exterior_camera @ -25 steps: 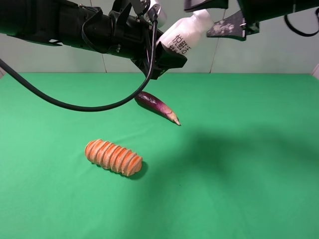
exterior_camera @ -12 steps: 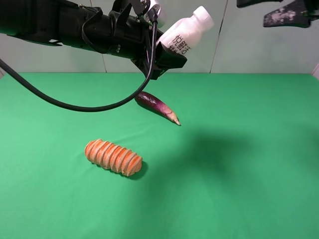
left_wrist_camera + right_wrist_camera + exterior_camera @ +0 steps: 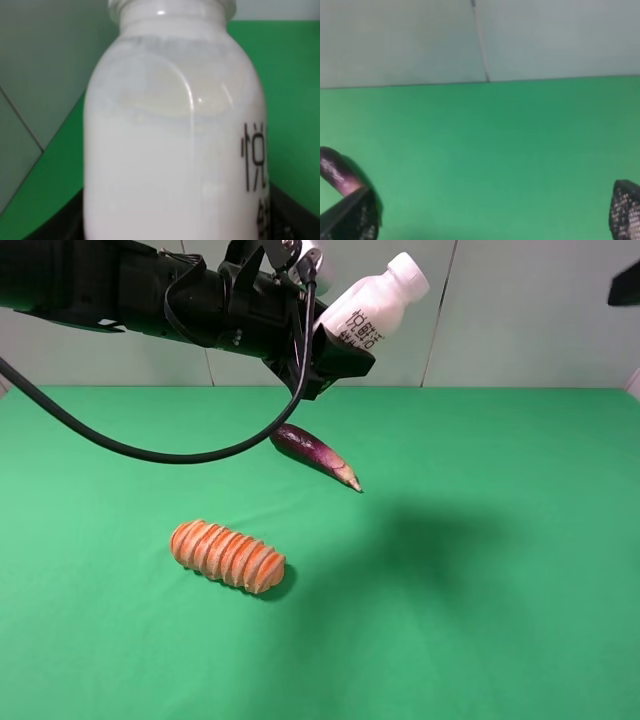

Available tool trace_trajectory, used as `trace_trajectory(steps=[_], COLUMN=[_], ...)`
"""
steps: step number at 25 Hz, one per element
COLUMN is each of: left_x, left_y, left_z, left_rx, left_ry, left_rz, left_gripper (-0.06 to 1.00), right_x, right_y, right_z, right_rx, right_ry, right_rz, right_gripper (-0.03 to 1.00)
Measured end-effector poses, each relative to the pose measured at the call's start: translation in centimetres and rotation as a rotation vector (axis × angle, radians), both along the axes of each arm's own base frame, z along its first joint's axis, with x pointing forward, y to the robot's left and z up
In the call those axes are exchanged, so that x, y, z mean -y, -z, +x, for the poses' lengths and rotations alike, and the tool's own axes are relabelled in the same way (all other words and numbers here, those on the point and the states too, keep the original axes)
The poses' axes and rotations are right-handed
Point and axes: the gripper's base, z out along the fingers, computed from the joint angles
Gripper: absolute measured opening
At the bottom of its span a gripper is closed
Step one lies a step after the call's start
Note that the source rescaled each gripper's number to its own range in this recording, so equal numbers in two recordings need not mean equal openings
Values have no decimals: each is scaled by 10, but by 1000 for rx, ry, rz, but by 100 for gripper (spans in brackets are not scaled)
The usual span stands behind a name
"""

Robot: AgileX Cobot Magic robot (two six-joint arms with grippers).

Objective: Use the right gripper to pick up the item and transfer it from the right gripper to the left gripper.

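The bottle (image 3: 375, 302) sits tilted at the upper middle of the frame, high above the table (image 3: 480, 620), its base pinched by the left gripper (image 3: 340, 340) fingers. The right gripper (image 3: 488, 212) fingers are spread wide and empty. Held only by its base, the bottle could slip and fall toward the eggplant (image 3: 315, 452)

White bottle (image 3: 372, 308) with dark lettering, purple eggplant (image 3: 310, 450), ridged orange loaf (image 3: 227, 556), plain green tabletop (image 3: 500, 590)

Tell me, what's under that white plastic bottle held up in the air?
The white plastic bottle's base is hidden inside the black left tool gripping it. Lower down lie the green tablecloth and a purple eggplant.
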Motion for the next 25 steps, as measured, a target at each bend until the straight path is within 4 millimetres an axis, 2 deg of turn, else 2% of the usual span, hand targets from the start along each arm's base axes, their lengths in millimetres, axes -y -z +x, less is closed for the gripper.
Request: trace_trajectory(steps=[6, 11, 14, 19, 21, 25], left_x=[0, -1, -1, -2, -2, -2], left_y=[0, 0, 0, 1, 1, 1], left_z=[0, 1, 1, 2, 2, 2], left_rx=[0, 4, 4, 7, 9, 13], left_ry=[-5, -16, -17, -20, -20, -18], left_rz=[2, 9, 9, 13, 15, 18], left_gripper=[1, 1, 1, 1, 1, 1], right_x=[0, 0, -2, -1, -1, -1], right_y=[25, 26, 28, 47, 56, 60], right_z=[-53, -82, -99, -116, -117, -118], right_rx=[49, 122, 98, -6, -37, -63], right_ry=[13, 17, 6, 16, 30, 43], right_rz=[-22, -33, -37, -41, -23, 1], right_gripper=[100, 100, 100, 100, 100, 100])
